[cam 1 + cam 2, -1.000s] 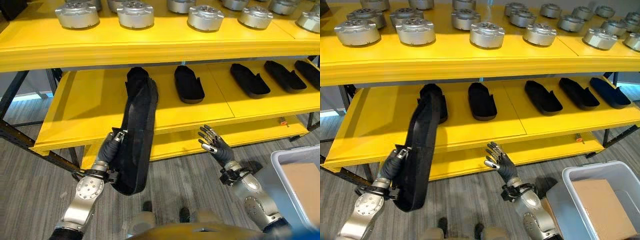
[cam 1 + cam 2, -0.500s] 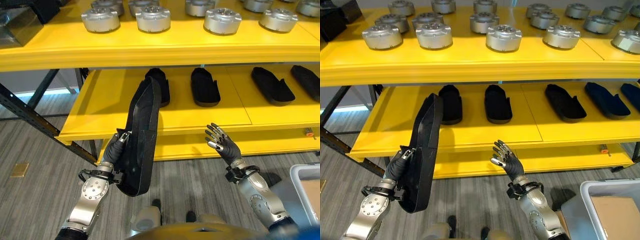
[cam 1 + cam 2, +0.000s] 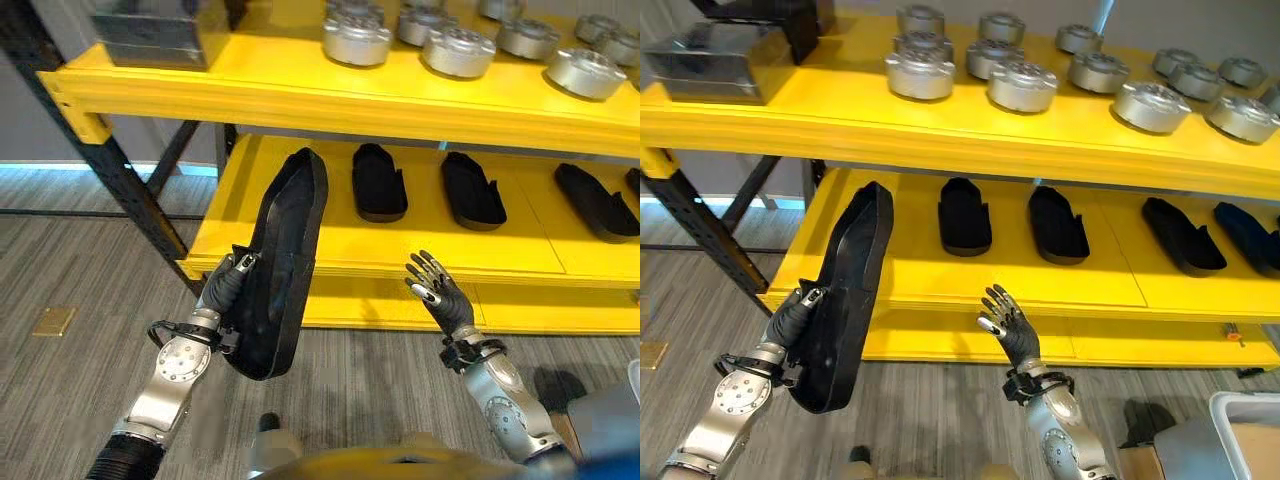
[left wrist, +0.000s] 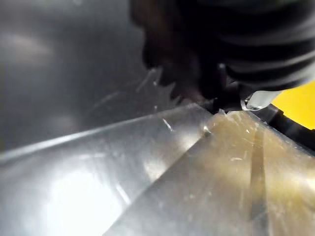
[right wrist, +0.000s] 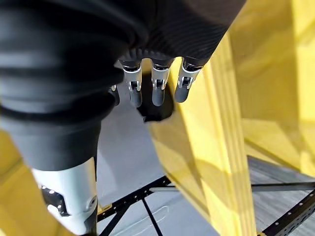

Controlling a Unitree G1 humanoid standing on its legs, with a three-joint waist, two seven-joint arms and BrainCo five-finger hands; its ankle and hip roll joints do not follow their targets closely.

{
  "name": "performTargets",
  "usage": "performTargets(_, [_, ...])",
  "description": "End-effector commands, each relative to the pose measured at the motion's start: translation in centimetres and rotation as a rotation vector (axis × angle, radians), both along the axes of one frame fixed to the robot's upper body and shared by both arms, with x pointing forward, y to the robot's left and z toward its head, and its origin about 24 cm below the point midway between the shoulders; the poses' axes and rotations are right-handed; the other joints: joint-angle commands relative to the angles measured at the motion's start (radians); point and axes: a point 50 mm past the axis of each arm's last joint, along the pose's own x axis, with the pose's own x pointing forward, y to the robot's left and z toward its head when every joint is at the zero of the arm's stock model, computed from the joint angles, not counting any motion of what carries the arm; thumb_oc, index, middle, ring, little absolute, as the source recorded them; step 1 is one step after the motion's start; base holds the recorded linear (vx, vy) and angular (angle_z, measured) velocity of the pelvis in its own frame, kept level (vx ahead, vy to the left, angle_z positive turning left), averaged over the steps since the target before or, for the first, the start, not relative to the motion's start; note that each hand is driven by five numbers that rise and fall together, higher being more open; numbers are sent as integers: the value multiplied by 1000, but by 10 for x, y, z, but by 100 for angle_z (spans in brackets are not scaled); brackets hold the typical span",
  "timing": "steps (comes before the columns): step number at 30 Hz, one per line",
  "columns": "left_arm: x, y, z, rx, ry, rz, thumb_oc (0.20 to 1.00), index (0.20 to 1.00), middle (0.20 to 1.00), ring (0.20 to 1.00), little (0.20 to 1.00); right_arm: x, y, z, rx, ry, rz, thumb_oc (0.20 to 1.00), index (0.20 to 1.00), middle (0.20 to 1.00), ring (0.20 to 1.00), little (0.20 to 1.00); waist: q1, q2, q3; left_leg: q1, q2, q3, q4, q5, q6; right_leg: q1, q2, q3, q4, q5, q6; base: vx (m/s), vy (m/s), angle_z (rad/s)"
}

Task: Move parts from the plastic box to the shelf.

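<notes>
yellow shelf [image 3: 970,285] | black parts [image 3: 1060,225] middle tier | silver discs [image 3: 1025,85] top

warehouse: yellow parts shelf [image 3: 1040,150]

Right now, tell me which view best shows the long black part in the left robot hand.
The right eye view: the long black part shows whole, tilted up toward the middle shelf, gripped by the left robot hand. The left eye view shows it almost as well. The left wrist view shows a close, blurred surface I cannot identify.
</notes>
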Motion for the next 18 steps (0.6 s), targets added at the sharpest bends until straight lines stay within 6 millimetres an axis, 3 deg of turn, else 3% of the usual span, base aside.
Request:
performTargets(1, [8, -13, 35, -95, -204, -37, 200, 200, 200, 200, 200, 6, -24, 23, -43, -113, -37, 1000, 1000, 1000, 1000, 1000, -19, 69, -9, -38, 74, -40, 7, 27, -7, 11, 11, -5, 9, -11, 58, 29, 271, 2])
performTargets(4, [14, -2, 50, -60, -275, 19, 200, 200, 200, 200, 200, 12, -11, 25, -36, -129, 7, 1000, 1000, 1000, 1000, 1000, -2, 52, 2, -71, 59, 16, 63, -26, 12, -30, -33, 1, -36, 58, 83, -45, 291, -2])
performTargets(6, [17, 1, 54, -55, -302, 42, 200, 200, 200, 200, 200, 17, -5, 28, -35, -145, 31, 1000, 1000, 1000, 1000, 1000, 11, 48, 12, -72, 66, 38, 73, -38, 14, -54, -47, -31, -31, 82, 89, -129, 113, -69])
performTargets(7, [24, 4, 66, -69, -358, 75, 200, 200, 200, 200, 200, 28, 10, 38, -31, -187, 79, 1000, 1000, 1000, 1000, 1000, 45, 44, 47, -73, 84, 86, 86, -53, 14, -121, -101, -164, 0, 168, 101, -187, 95, -141])
performTargets(8, [27, 6, 69, -65, -371, 80, 200, 200, 200, 200, 200, 29, 13, 40, -24, -194, 87, 1000, 1000, 1000, 1000, 1000, 45, 42, 57, -78, 82, 91, 91, -55, 18, -126, -104, -178, 3, 179, 104, -186, 92, -145])
performTargets(9, [27, 6, 69, -64, -372, 80, 200, 200, 200, 200, 200, 29, 13, 40, -24, -195, 87, 1000, 1000, 1000, 1000, 1000, 45, 42, 57, -79, 82, 90, 91, -56, 18, -126, -104, -178, 3, 179, 104, -36, 8, -94])
performTargets(10, [33, 6, 72, -61, -385, 85, 200, 200, 200, 200, 200, 26, 13, 39, -15, -190, 100, 1000, 1000, 1000, 1000, 1000, 33, 32, 70, -110, 83, 79, 130, -64, 19, -113, -74, -138, -17, 149, 96, -11, -13, -20])
performTargets(13, [45, 4, 82, -66, -429, 100, 200, 200, 200, 200, 200, 27, 16, 41, -30, -194, 134, 1000, 1000, 1000, 1000, 1000, 27, 14, 92, -161, 94, 67, 173, -54, 0, -122, -70, -144, -28, 134, 82, -31, -35, 12])
performTargets(18, [69, -1, 98, -63, -482, 134, 200, 200, 200, 200, 200, 28, 15, 45, -41, -205, 155, 1000, 1000, 1000, 1000, 1000, -6, 13, 136, -229, 115, 47, 213, -45, -18, -185, -58, -130, 16, 110, 74, -56, -22, 3])
